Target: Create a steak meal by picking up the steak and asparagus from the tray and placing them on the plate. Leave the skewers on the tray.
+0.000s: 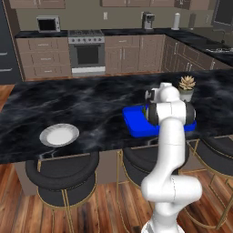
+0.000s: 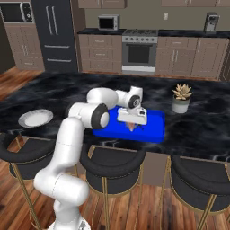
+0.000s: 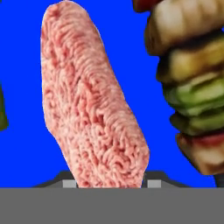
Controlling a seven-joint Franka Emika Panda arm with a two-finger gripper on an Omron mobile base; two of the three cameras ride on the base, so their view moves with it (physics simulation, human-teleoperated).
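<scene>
Pincer (image 2: 131,126) low over the tray (image 2: 152,130), its tips flanking the near end of the steak (image 3: 89,105); whether it has closed on the meat cannot be told; steak lies flat directly beneath, likely soft, light, slightly slick, best taken across its narrow width; skewer (image 3: 192,83) just beside; plate (image 1: 59,134) well apart.

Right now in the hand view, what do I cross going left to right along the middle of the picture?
Green asparagus at the left edge → bare blue tray → steak, its near end between the fingertips → blue tray again → skewer of brown, yellow and green chunks at the right.
</scene>
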